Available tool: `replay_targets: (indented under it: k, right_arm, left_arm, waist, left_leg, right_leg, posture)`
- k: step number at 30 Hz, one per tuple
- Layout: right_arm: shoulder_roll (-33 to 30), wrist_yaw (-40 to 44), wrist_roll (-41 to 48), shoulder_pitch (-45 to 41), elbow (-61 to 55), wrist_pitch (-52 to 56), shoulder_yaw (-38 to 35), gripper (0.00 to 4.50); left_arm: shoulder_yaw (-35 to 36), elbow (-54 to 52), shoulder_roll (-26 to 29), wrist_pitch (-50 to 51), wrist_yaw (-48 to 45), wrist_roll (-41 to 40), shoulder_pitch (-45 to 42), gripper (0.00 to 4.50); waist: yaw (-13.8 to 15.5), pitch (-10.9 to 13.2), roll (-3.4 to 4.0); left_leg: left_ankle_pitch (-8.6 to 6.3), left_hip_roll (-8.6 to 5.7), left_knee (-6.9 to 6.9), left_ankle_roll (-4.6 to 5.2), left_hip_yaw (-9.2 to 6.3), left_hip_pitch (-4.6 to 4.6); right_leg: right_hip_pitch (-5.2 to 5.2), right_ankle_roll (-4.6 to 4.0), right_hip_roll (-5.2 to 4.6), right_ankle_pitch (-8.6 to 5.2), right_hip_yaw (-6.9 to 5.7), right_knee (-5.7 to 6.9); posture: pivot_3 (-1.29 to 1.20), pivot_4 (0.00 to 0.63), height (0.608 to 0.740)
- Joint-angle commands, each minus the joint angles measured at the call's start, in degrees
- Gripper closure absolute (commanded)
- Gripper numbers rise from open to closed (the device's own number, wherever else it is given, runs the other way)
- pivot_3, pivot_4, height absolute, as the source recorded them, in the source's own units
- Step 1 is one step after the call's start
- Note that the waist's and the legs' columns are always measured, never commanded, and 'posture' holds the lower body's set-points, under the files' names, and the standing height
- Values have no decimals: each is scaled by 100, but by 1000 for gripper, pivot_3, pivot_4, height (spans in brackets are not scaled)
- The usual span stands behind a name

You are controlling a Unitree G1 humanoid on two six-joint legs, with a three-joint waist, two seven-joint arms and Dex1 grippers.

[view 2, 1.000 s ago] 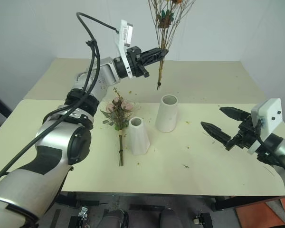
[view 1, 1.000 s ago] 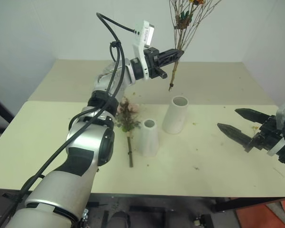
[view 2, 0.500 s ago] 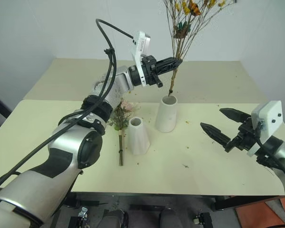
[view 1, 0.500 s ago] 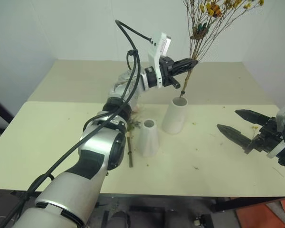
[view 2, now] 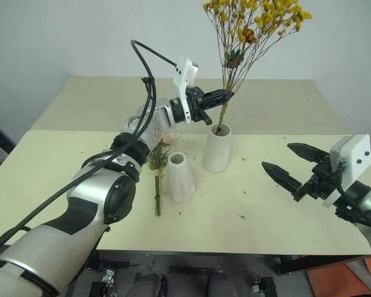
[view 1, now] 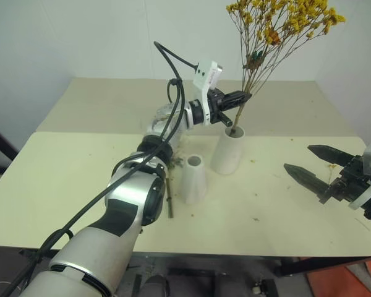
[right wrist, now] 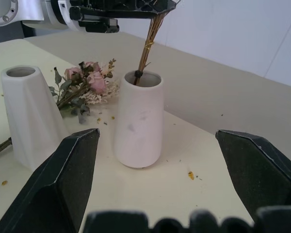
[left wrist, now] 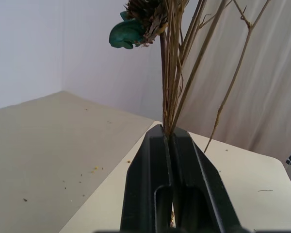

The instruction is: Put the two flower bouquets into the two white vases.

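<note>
Above the wide white vase (view 2: 217, 148), the left gripper (view 2: 227, 94) is clamped on the thin brown stems of the yellow dried-flower bunch (view 2: 253, 25), whose stem ends sit inside the vase mouth. Left of it stands the cone-shaped vase (view 2: 179, 177), with the pink rose bouquet (view 2: 158, 154) lying on the table (view 2: 49, 179) beside it. At the right, the right gripper (view 2: 290, 167) hovers with jaws apart.

Both eye views look down from the head across the table (view 1: 62, 173). Each wrist view looks along its own gripper; the right one shares the wide vase (right wrist: 138, 119).
</note>
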Motion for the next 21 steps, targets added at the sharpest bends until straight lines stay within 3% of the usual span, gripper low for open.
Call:
replay_targets:
  k: [1,21]
  right_arm:
    - [-52,-12,101,4,-174,-25,-252,0]
    - [-15,-36,117,77,-250,-60,-265,0]
  left_arm:
    - [100,-71,-62,-194,25,-1,-13,4489]
    - [67,-60,-284,-583,275,304,443,4489]
  waist:
    - [1,0,0]
    - [4,0,0]
  left_leg:
    - [0,0,0,0,0,0]
    - [0,0,1,0,0,2]
  right_leg:
    - [0,0,0,0,0,0]
    - [1,0,0,0,0,3]
  posture:
    - [0,150,740]
    - [0,150,740]
